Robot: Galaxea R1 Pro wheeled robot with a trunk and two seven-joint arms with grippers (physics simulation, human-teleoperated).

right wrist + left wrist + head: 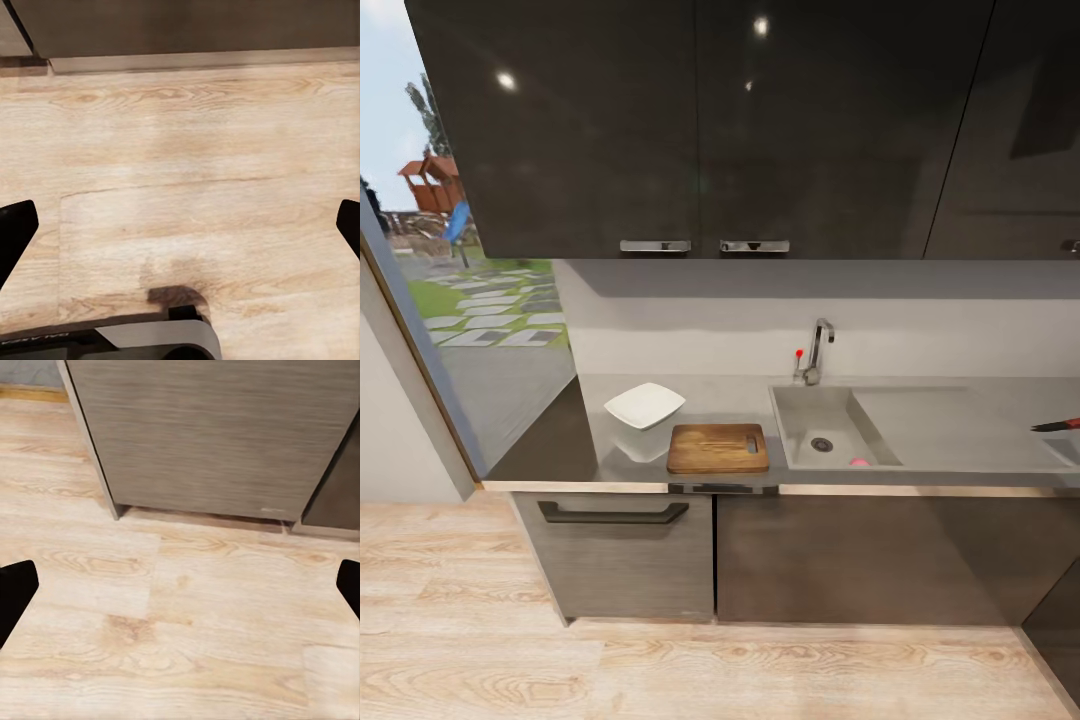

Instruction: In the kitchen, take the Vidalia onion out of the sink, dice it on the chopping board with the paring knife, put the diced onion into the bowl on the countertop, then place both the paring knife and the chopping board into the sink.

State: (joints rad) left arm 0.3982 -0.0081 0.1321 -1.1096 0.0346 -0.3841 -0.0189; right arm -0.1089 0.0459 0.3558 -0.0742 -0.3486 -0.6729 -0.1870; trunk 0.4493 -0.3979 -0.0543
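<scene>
A kitchen counter seen from the robot's head camera, standing back from the dark cabinets on a pale wooden floor [480,620]. The grey sink [800,400] is set into the countertop [590,440], with a chrome tap [818,350] behind it. The Vidalia onion [858,462], a small pinkish ball, lies on the basin floor at the near edge, just beside the round drain. To the left of the sink, the brown chopping board [718,448] lies flat near the counter's front edge, and the white square bowl [645,406] stands just behind its left corner. The paring knife [1055,425], red-handled, lies far to the right on the counter, well apart from the board. In the wrist views, the left gripper [180,592] and the right gripper [180,232] both point down at bare floor, each with its two dark fingertips spread wide at opposite edges and nothing between them. The onion therefore lies well apart from both sets of fingers, down in the sink basin. It looks light, firm, smooth and apt to roll, so it probably wants a grasp from above across its widest part, the fingers clear of the basin wall.
</scene>
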